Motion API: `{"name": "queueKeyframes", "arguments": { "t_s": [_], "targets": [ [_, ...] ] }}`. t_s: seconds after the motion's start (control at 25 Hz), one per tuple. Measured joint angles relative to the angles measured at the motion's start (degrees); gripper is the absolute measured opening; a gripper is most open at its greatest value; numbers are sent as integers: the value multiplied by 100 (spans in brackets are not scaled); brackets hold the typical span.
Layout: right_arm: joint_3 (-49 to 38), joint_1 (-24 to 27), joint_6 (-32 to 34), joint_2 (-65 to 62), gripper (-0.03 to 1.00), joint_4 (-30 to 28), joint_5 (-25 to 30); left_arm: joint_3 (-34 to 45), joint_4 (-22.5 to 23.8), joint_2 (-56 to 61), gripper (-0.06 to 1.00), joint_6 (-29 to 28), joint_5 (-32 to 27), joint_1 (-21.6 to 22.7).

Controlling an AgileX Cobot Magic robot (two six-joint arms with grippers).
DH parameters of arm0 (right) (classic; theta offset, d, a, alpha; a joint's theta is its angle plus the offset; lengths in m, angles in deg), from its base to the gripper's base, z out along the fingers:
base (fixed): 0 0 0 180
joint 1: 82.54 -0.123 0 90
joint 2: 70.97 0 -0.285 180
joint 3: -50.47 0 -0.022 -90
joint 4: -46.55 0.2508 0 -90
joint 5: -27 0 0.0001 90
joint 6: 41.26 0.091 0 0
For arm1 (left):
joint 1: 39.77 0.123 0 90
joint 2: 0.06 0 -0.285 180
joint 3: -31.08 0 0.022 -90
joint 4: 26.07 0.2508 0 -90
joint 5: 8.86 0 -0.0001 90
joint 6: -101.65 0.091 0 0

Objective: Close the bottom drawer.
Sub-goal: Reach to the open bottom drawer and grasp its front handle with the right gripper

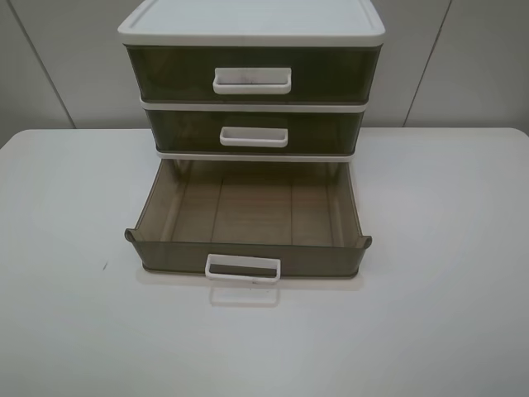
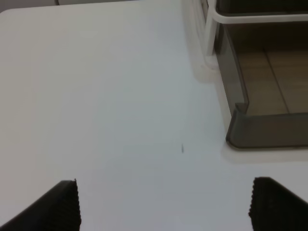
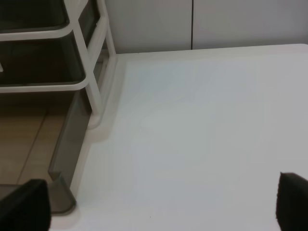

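Observation:
The bottom drawer (image 1: pixel 248 217) is pulled far out of the white-framed unit (image 1: pixel 252 29) and is empty; its white loop handle (image 1: pixel 242 269) faces the front. The two drawers above it are shut. No arm shows in the exterior high view. In the left wrist view the left gripper (image 2: pixel 163 204) is open and empty over the table, with the drawer's front left corner (image 2: pixel 262 130) ahead of it. In the right wrist view the right gripper (image 3: pixel 163 207) is open and empty, with the drawer's front right corner (image 3: pixel 62 185) near one fingertip (image 3: pixel 26 204).
The unit stands at the back middle of a white table (image 1: pixel 430 314), against a pale panelled wall (image 1: pixel 50 58). A small dark speck (image 1: pixel 104 266) marks the table to the drawer's left.

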Motion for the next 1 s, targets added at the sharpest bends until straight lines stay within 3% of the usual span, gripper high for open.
{"name": "queueKeyframes", "arguments": {
  "t_s": [1.0],
  "targets": [
    [0, -34, 0, 13, 82, 34, 0, 0, 0, 0, 72, 0, 0, 0]
  ]
}}
